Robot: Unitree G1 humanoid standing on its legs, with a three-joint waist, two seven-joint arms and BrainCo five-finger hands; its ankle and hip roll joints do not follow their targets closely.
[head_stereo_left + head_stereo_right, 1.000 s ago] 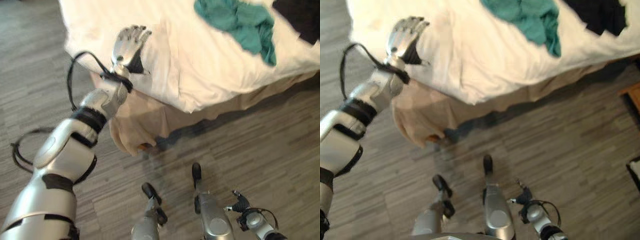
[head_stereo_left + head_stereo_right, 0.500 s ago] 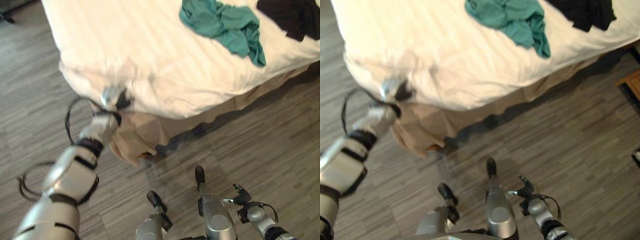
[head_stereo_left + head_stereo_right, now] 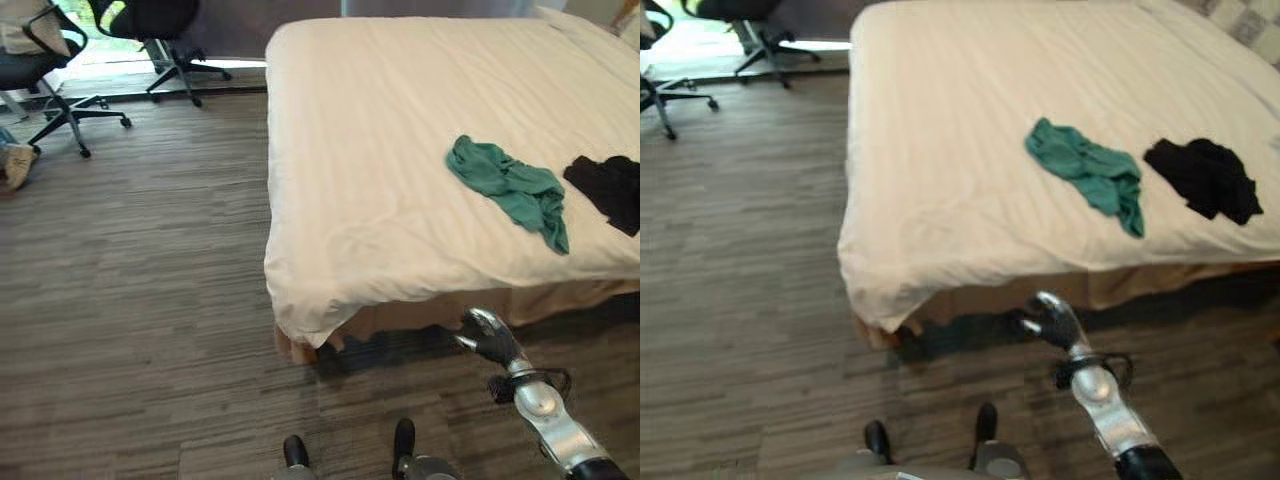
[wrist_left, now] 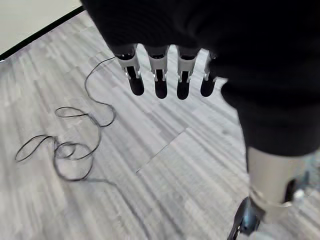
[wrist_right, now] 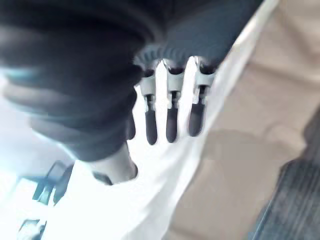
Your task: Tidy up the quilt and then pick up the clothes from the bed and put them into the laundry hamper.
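The white quilt (image 3: 400, 130) lies smooth over the bed, and its near corner (image 3: 300, 320) hangs over the edge. A crumpled teal garment (image 3: 508, 186) rests on the quilt near the front edge, with a black garment (image 3: 1203, 176) to its right. My right hand (image 3: 487, 337) hovers low in front of the bed, just below the quilt's front hem. Its fingers (image 5: 171, 116) are partly curled and hold nothing, with the white hem and the tan bed skirt (image 5: 240, 150) past them. My left hand (image 4: 159, 75) hangs over the grey floor with straight fingers and nothing in it.
Two black office chairs (image 3: 55, 70) (image 3: 160, 25) stand at the far left on the wood-pattern floor. A person's shoe (image 3: 14, 165) shows at the left edge. Open floor (image 3: 130, 300) stretches left of the bed.
The camera has tilted up to take in the whole bed. My left arm has dropped away from the quilt's corner and out of the eye views. My right hand has risen toward the bed's front edge.
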